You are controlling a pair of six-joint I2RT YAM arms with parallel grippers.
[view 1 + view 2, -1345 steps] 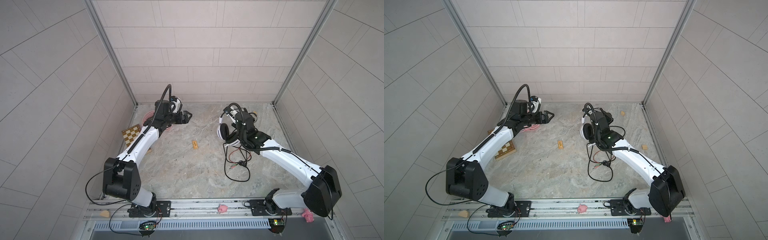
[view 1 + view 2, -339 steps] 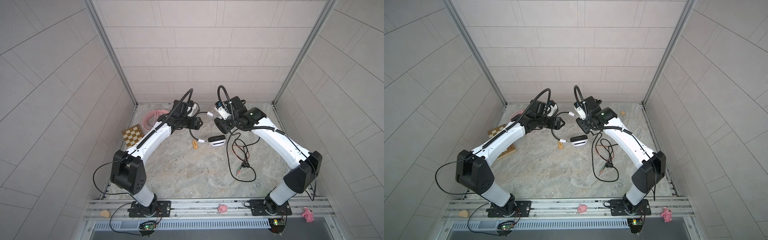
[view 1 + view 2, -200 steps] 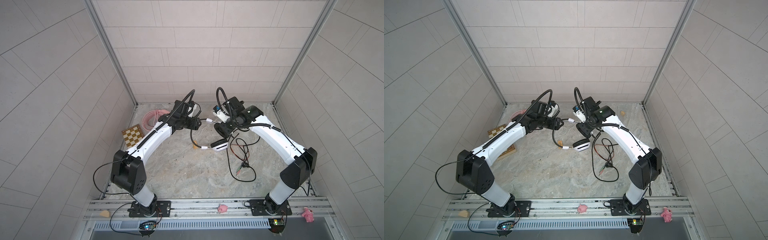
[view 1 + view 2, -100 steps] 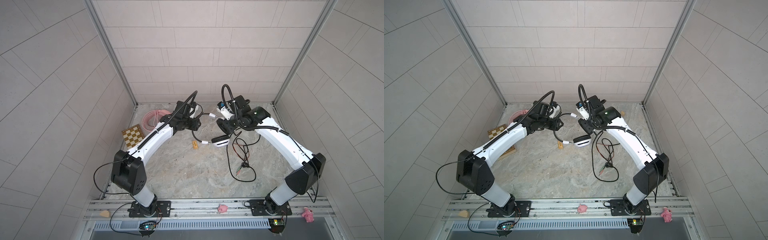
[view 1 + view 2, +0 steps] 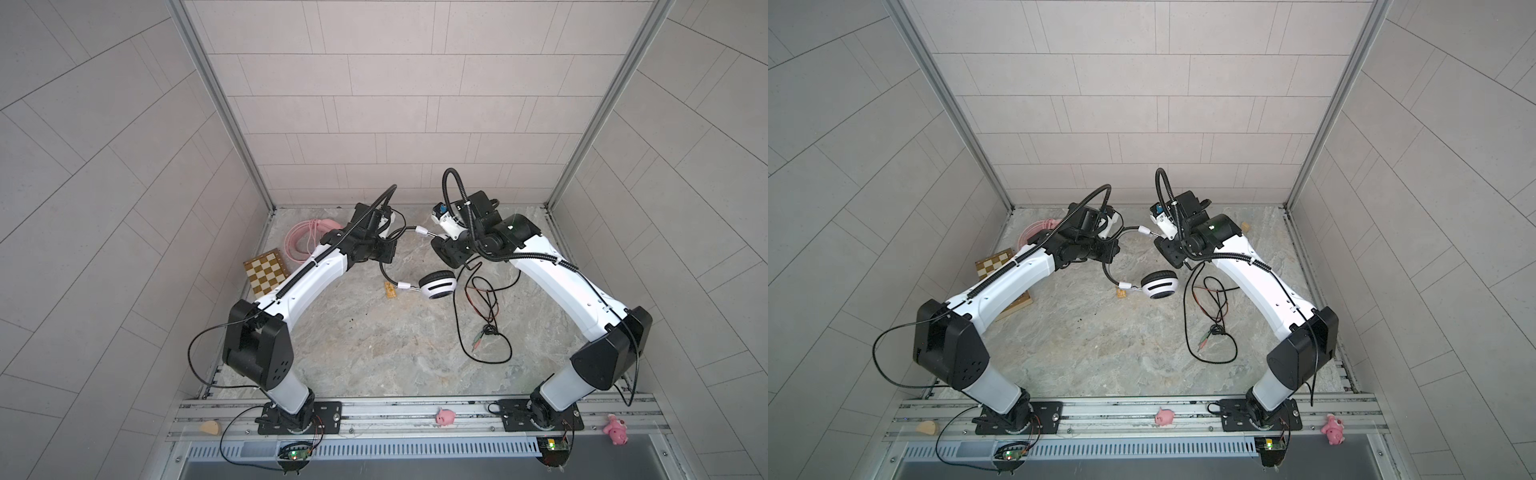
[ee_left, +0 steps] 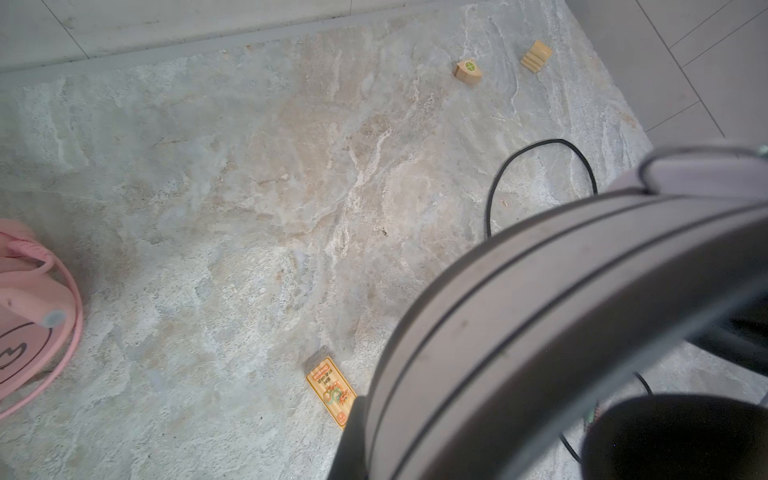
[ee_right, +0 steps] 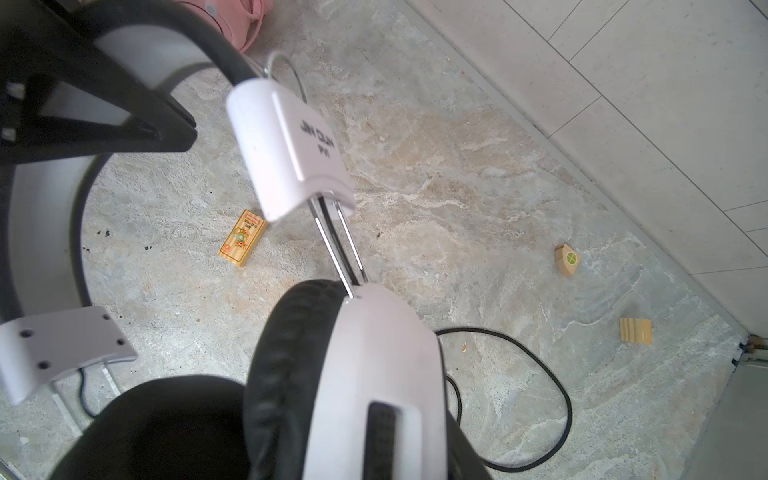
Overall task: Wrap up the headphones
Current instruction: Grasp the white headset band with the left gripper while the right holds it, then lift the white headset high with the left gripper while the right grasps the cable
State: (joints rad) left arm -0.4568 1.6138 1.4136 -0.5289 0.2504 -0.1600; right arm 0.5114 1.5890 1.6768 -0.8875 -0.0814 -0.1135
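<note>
Both claws flank the white-and-black headphones [image 5: 437, 285]: left claw [image 5: 384, 250] clamped on the headband [image 5: 382, 272], which arcs toward 3 o'clock; right claw [image 5: 453, 251] at its other end, grip unclear. The black cable [image 5: 459, 320] trails on the surface [image 5: 374, 345] at 5 o'clock, nearer the right arm [image 5: 552, 278].

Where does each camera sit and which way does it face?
Top views: above the front rail, facing down toward the back wall; left arm and right arm show whole.
Left wrist: on the left arm, facing down past the white-and-black headphones; no robot part clear.
Right wrist: on the right arm, facing down over an ear cup; a black gripper finger shows.
Shared: both wrist views catch the yellow card.
</note>
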